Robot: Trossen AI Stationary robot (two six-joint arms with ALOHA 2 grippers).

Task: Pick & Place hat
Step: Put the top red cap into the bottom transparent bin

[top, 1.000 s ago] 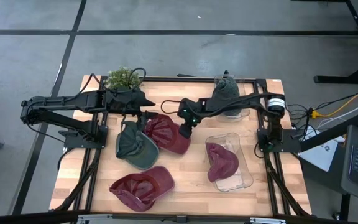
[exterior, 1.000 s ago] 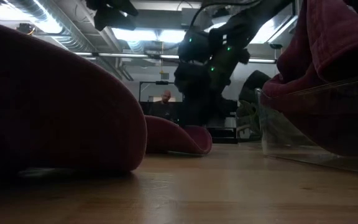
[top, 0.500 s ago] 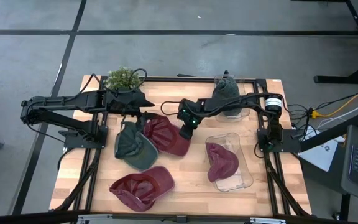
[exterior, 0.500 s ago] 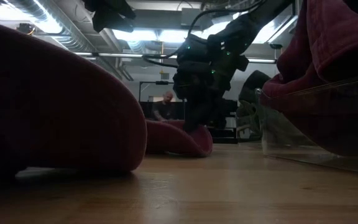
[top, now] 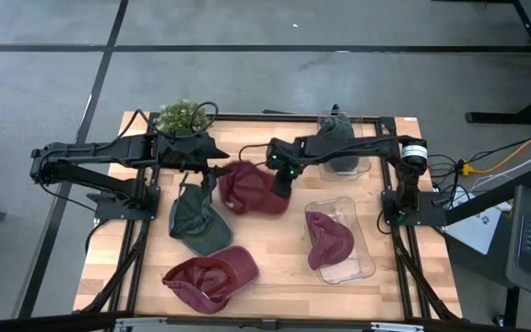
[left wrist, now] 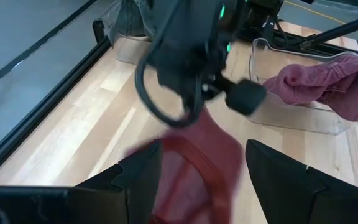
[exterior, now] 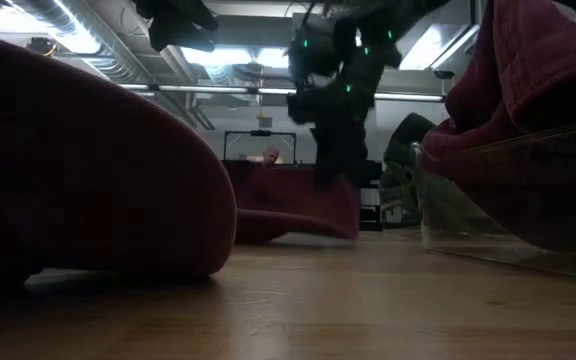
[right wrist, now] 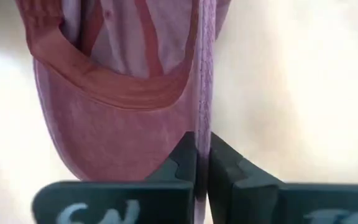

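Note:
A maroon hat (top: 250, 189) is at the table's middle, with my right gripper (top: 282, 181) shut on its right side. In the low view the hat (exterior: 286, 215) rises at the gripper (exterior: 334, 180). A dark green hat (top: 195, 218) lies just left of it on the wood. My left gripper (top: 219, 161) hovers open above the table, left of the maroon hat, which shows beyond its fingers (left wrist: 197, 165). Another maroon hat (top: 212, 277) lies near the front edge. My right gripper pinches a thin edge of the maroon hat (right wrist: 202, 134) between its two fingers, seen edge-on in the right wrist view. The fingers come from above. The held side is raised, and the hat's inside with its sweatband (right wrist: 114, 87) hangs beyond the fingers.
A clear container (top: 362, 263) at the right holds a maroon hat (top: 328, 238). A second clear container (top: 362, 166) at the far edge holds a grey-green hat (top: 336, 136). A small plant (top: 182, 115) stands at the far left. A person shows behind the table (exterior: 270, 157).
My right gripper has shut on the maroon hat's edge, then risen and gone a little toward the far right. The hat's held side has come up, and the hat has been drawn off the green hat toward the far edge.

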